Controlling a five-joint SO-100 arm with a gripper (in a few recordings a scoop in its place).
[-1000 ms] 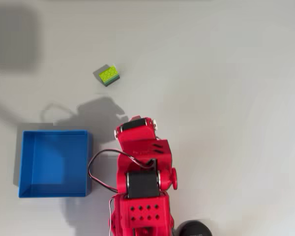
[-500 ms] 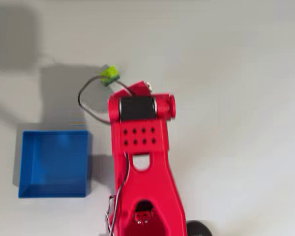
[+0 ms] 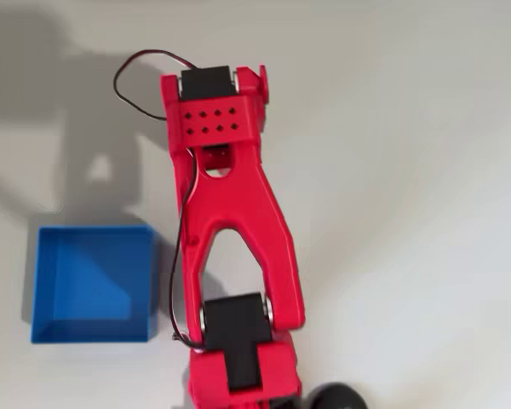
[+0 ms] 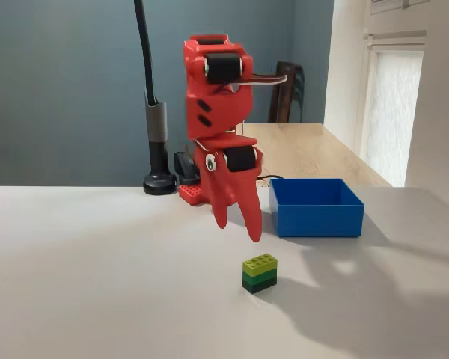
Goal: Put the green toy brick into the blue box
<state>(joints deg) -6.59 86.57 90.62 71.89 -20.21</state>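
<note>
Grey-blue wall and a pale wooden table fill the background of the fixed view, behind a white bench [image 4: 75, 284] that carries the scene. No brand, label or legible writing shows on any item. A red arm [image 4: 221, 105] rises from its base at the far edge of the bench, beside a black lamp post [image 4: 154, 120], and bends forward so that the jaws [image 4: 238, 224] hang point-down above the surface. Their two red fingers [image 4: 252, 217] are spread slightly apart with nothing between them.

On the bench, the green brick [image 4: 260, 273] sits upright, lime layer over darker green, just below and a little in front of the fingertips without touching them. Bare white surface surrounds it on every side, and the near edge of the bench lies well beyond it. Right of the arm in this view, the blue box [image 4: 317, 207] rests flat, well apart from the brick.

From overhead, the arm [image 3: 230, 213] stretches up the picture and covers the brick's spot; the box [image 3: 94, 283] lies to its left, near the base, its walls clear of the arm. Wide open bench extends to the right.
</note>
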